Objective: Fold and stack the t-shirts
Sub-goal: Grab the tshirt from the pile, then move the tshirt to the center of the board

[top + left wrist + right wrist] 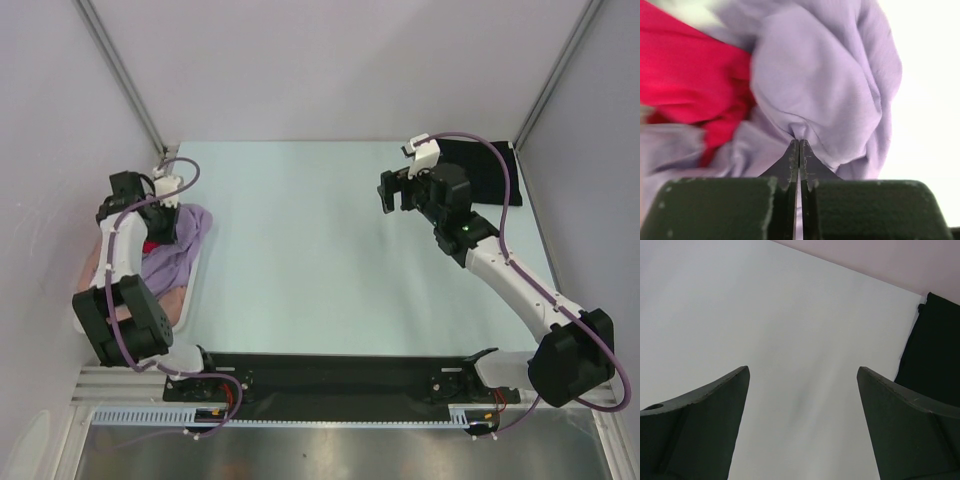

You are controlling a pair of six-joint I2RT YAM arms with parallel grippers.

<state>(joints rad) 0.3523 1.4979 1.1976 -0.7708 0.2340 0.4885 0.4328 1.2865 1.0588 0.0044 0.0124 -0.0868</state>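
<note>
We are pinching the lavender t-shirt [182, 235] at nine o'clock, left gripper [799, 144] clamped on it, right gripper [802, 369] hanging released. Next, we judge, comes lifting it clear.

**One clamped, one spread wide**

The black-and-white left arm [112, 250] bends forward, and its dark two-finger left gripper [799, 144] is pinched tight on a fold of lavender purple cloth t-shirt [830, 90]. The right arm [510, 275] stretches forward, and its right gripper [802, 371] is spread wide, holding nothing.
</note>
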